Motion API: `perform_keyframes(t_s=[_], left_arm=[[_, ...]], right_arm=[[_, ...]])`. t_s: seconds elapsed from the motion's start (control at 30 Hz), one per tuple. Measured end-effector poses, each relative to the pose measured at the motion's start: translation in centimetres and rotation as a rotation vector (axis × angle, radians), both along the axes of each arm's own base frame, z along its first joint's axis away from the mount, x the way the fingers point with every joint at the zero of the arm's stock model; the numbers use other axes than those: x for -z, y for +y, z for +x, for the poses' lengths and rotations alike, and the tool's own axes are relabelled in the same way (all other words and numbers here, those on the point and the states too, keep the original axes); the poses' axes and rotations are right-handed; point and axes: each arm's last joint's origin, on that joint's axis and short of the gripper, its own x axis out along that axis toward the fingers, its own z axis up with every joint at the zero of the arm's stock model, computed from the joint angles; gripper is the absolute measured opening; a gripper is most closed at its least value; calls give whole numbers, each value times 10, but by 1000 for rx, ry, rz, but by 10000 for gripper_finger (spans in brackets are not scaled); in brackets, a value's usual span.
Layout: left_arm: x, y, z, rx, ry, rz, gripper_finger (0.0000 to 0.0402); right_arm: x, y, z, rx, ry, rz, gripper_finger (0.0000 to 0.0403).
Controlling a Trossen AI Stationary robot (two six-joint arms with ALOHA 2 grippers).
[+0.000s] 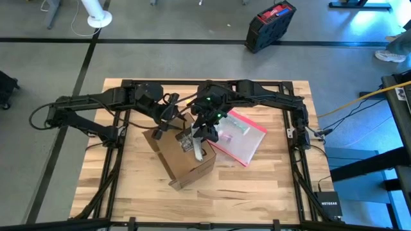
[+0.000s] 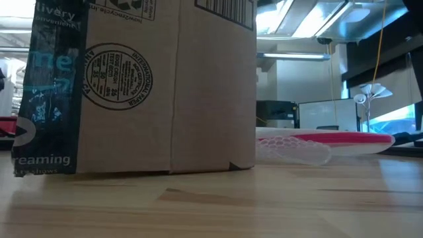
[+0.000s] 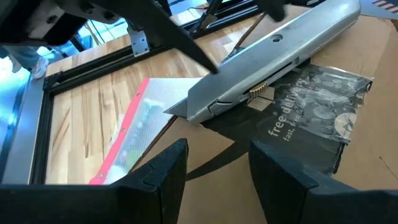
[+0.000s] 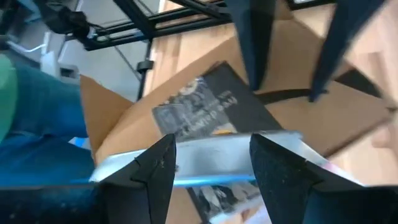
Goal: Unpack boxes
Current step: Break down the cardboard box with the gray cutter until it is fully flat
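Both arms are reached in from the far corners of the wooden table (image 1: 257,186) and are bent so that their wrists meet over its middle. The right gripper (image 1: 200,133) is held above the brown cardboard box (image 1: 183,157), and its fingers (image 4: 155,165) are closed on a silver utility knife (image 3: 273,53), which is gripped across its body; in the right wrist view the metal handle is seen clamped between the two dark pads. The knife's pointed end is directed away from the crumpled black printed tape (image 3: 317,115) on the box's top.

The left gripper (image 1: 168,125) is poised just beside the right one, over the far edge of the box. Its fingers (image 3: 158,177) are spread apart with nothing between them, and the box top and tape are seen through the gap.

The box is stood near the middle of the table, turned at an angle to the table's edges. In the low view its side fills the left of the frame, with a round printed stamp and a black tape strip down one corner.

A clear plastic pouch with a pink-red edge (image 1: 241,138) is laid flat on the table beside the box, under the right arm. A black and red case (image 1: 270,25) is set on the floor well beyond the table.
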Motion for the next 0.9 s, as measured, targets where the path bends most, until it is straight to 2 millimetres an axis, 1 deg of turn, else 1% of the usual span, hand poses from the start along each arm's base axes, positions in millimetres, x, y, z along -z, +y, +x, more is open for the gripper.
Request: perform_keyframes(t_s=[0.1, 0.2, 0.3, 0.47, 0.6, 0.9], left_arm=[[-1, 0, 1, 0, -13, 1, 164], [-2, 0, 1, 0, -25, 3, 164], [-2, 0, 1, 0, -25, 3, 164], [-3, 0, 2, 0, -35, 5, 164], [-4, 0, 3, 3, -50, 6, 164], [-3, -4, 3, 23, -41, 9, 164]], right_arm=[[-4, -1, -8, 28, 22, -24, 198], [-1, -1, -13, 28, 86, -19, 198], [7, 0, -9, 22, 117, -13, 198], [10, -1, -5, 33, 120, -27, 198], [16, -2, 4, 31, 104, -29, 198], [20, -1, 9, 14, 102, -13, 198]])
